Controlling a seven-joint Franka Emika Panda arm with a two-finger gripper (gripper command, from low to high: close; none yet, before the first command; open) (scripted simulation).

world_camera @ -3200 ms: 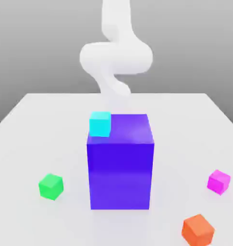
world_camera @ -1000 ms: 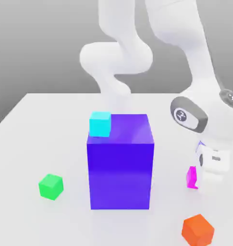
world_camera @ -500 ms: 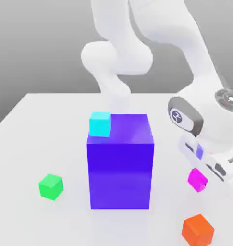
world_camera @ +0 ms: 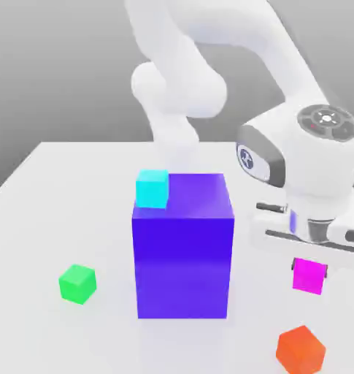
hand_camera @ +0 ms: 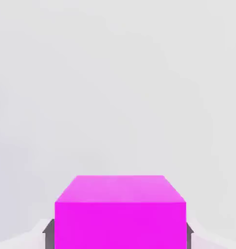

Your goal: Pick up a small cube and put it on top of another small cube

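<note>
The small cube (world_camera: 309, 275), plain magenta, hangs under my white hand at the exterior view's right, to the right of the big purple-blue block (world_camera: 182, 256). My gripper (world_camera: 309, 276) is shut on it, one finger on each side. In the hand view the small cube (hand_camera: 119, 214) sits between the dark fingers (hand_camera: 48, 232) of the gripper (hand_camera: 118, 234), with pale table behind it. A small cyan cube (world_camera: 152, 188) rests on the block's top, at its left edge.
A green cube (world_camera: 77, 283) lies on the white table (world_camera: 55, 197) left of the block. An orange cube (world_camera: 301, 349) lies near the front edge, below the held cube. The arm's white links rise behind the block.
The hand has turned level, carrying the magenta cube with it. The wrist now stands higher. The other cubes have not moved.
</note>
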